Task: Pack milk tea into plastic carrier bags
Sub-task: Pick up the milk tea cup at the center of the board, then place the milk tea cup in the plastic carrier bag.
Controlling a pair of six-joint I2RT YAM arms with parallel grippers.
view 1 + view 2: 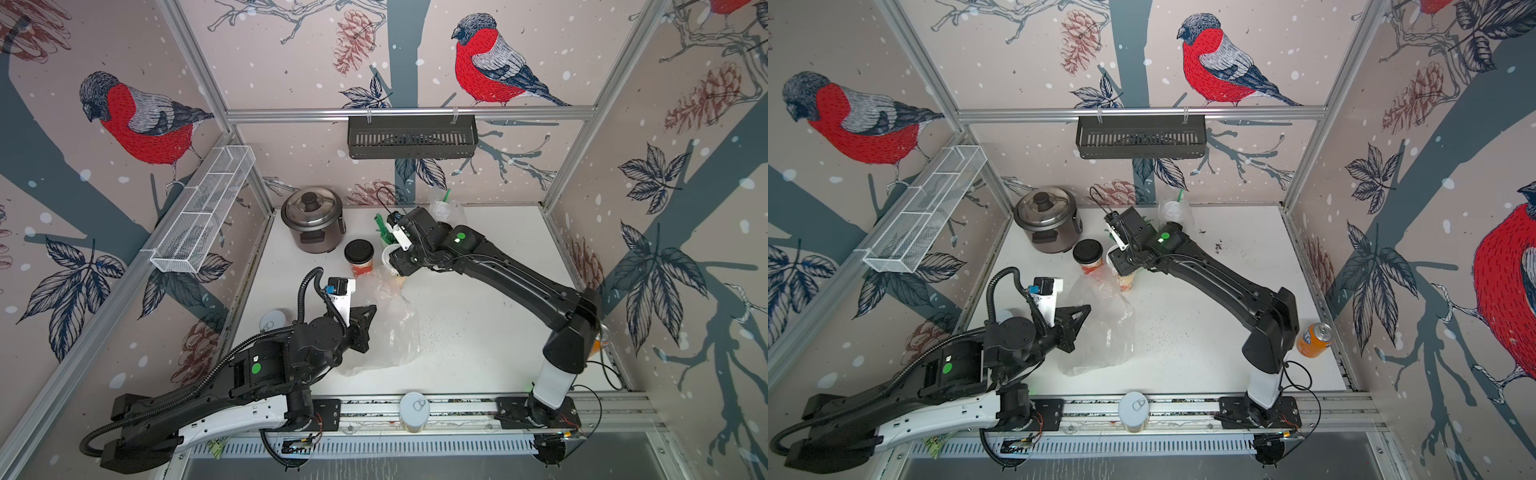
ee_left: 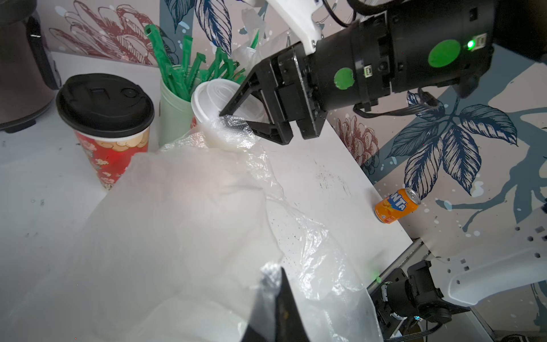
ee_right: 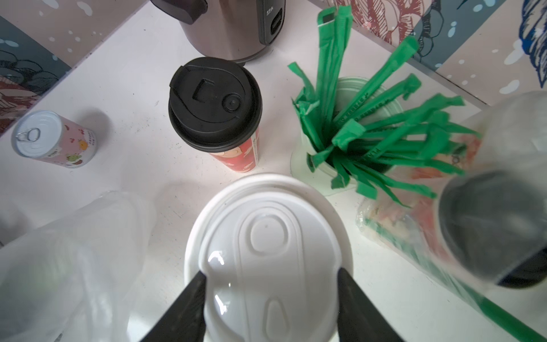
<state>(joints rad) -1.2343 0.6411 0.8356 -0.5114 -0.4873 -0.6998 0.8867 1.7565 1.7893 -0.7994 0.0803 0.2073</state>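
With one clear plastic bag [image 3: 399, 228] beside the right jaws apparently packed, those half-spread jaws clasp a white-lidded paper cup [image 3: 266, 237] at the mouth of a second crinkly clear bag [image 2: 183, 213] pinched by the closed left jaws, while a black-lidded red cup [image 3: 214, 103] beyond waits.

Wallpaper [image 1: 291, 75] of red-breasted bullfinches, pine cones and dark leaves covers all three walls, framed by aluminium posts [image 1: 195, 66]. A black slatted basket [image 1: 411, 137] hangs from the rail [image 1: 291, 113] on the back wall, beyond the right claw [image 1: 392, 259]. A white wire shelf [image 1: 203, 208] sits on the side wall, outward of the left claw [image 1: 372, 309]. The white table [image 1: 498, 353] is speckled with dark crumbs
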